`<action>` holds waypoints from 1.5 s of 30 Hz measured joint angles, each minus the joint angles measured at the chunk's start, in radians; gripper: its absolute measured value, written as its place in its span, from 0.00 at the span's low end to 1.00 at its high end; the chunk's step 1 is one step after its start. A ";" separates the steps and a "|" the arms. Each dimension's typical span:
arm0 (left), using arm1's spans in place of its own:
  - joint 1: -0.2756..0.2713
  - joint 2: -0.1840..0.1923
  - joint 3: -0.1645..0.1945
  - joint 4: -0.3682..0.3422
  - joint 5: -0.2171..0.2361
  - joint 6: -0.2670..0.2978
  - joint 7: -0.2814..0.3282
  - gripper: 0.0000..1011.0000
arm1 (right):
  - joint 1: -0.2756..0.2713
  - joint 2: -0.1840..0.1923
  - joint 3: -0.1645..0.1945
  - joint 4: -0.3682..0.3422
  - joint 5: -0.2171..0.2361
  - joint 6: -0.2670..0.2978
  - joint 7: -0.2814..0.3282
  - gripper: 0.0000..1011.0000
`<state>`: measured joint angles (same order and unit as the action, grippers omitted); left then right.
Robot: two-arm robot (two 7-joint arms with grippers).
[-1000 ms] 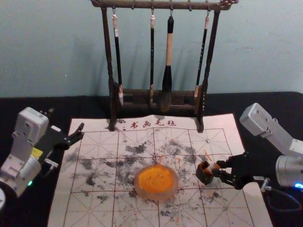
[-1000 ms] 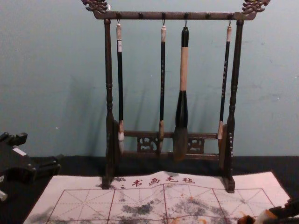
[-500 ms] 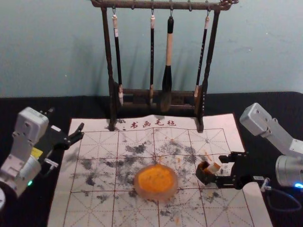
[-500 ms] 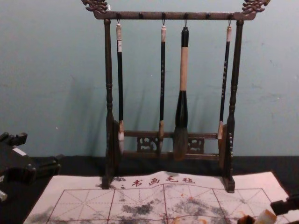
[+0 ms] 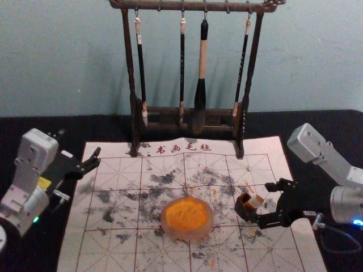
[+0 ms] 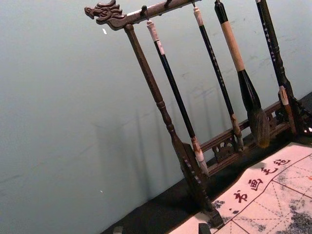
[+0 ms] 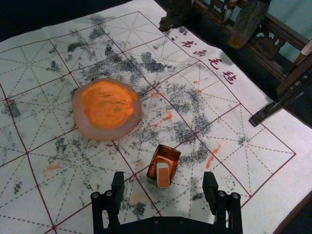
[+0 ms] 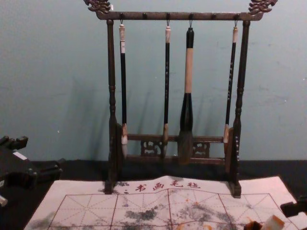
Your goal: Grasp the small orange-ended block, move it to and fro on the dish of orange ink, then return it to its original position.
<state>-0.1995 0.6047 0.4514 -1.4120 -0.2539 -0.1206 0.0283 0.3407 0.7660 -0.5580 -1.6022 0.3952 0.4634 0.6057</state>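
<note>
Right end effector (image 5: pixel 265 203) released, block (image 7: pixel 163 175) just ahead; left end effector (image 5: pixel 80 143) open.
Its long axis tilts from box (image 7: pixel 168 155) toward me, orange face my way.

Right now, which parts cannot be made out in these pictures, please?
Inner end of the block: head view, hidden by the box.
The box's base: chest view, cut off by bottom edge.
Right gripper, open near the block: chest view, partly cut off by right edge.
Left gripper, parked at left: left wrist view, mostly cut off by bottom edge.
</note>
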 joint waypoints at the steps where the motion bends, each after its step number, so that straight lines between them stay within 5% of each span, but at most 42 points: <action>1: 0.000 0.000 0.000 0.000 0.000 0.000 0.000 0.99 | 0.000 0.000 0.000 0.000 0.000 0.000 0.000 0.99; 10: 0.000 0.000 0.000 0.000 0.000 0.000 0.000 0.99 | -0.020 -0.011 0.034 -0.022 0.001 -0.035 -0.044 0.99; 17: 0.000 0.000 0.000 0.000 0.000 0.000 0.000 0.99 | -0.094 -0.059 0.135 -0.070 -0.013 -0.139 -0.215 0.99; 22: 0.000 0.000 0.000 0.000 0.000 0.000 0.000 0.99 | -0.145 -0.100 0.181 -0.096 -0.101 -0.168 -0.406 0.99; 30: 0.000 0.000 0.000 0.000 0.000 0.000 0.000 0.99 | -0.196 -0.184 0.173 -0.015 -0.270 -0.159 -0.654 0.99; 38: 0.000 0.000 0.000 0.000 0.000 0.000 0.000 0.99 | -0.218 -0.256 0.171 0.084 -0.316 -0.182 -0.735 0.99; 45: 0.000 0.000 0.000 0.000 0.000 0.000 0.000 0.99 | -0.219 -0.279 0.189 0.103 -0.321 -0.192 -0.744 0.99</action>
<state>-0.1996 0.6047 0.4514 -1.4119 -0.2539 -0.1205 0.0283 0.1220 0.4865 -0.3693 -1.4989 0.0737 0.2713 -0.1383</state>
